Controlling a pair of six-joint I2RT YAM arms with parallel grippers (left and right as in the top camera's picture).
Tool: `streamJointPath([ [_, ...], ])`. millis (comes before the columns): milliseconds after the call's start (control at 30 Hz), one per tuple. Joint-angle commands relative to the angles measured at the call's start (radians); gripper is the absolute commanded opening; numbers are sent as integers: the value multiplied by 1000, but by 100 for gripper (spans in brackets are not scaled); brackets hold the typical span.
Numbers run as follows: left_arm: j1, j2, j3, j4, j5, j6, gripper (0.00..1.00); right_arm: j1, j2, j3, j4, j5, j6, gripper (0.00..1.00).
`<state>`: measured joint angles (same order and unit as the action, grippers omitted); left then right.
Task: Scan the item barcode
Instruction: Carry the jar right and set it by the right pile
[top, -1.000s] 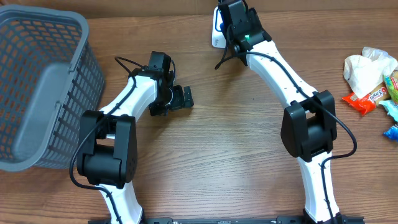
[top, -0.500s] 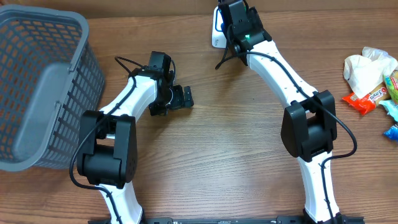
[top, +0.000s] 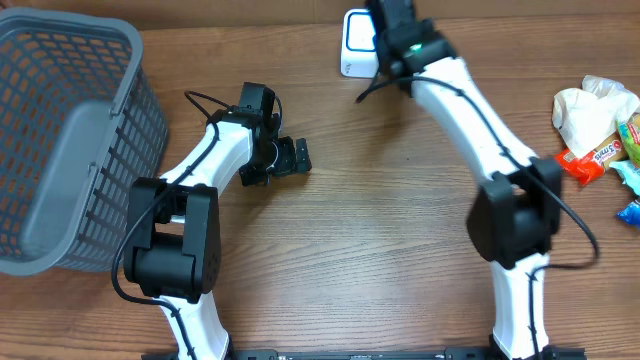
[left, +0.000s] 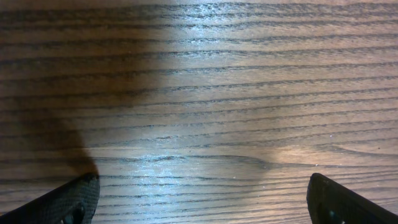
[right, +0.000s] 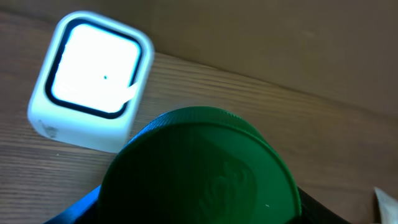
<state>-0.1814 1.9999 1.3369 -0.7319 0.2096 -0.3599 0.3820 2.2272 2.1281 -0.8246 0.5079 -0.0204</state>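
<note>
Right tool clamps a green-lidded can, scanner at its ten o'clock (screen glowing), arm outstretched; left tool gapes over worktop.

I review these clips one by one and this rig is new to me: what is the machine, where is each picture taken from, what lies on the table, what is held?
Two white-and-black robot arms stand at a wooden table, each ending in a two-finger pincer. The wide picture comes from a fixed camera overhead; the other two come from cameras on the wrists. On the table are a grey basket at the left, a white scanner box with a lit window at the far edge, and snack packets at the right. The left pincer is open and empty over bare wood. The right pincer holds a round green-topped item close to the scanner.
</note>
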Motion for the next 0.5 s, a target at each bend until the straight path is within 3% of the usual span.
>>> streamJointPath([
  [0, 3, 33, -18, 0, 19, 5, 100, -84, -181, 56, -73, 29, 178, 13],
  [200, 3, 33, -18, -17, 19, 6, 100, -281, -262, 56, -309, -103, 356, 11],
  [467, 3, 33, -18, -61, 19, 24, 100, -566, -280, 55, -458, -249, 412, 11],
])
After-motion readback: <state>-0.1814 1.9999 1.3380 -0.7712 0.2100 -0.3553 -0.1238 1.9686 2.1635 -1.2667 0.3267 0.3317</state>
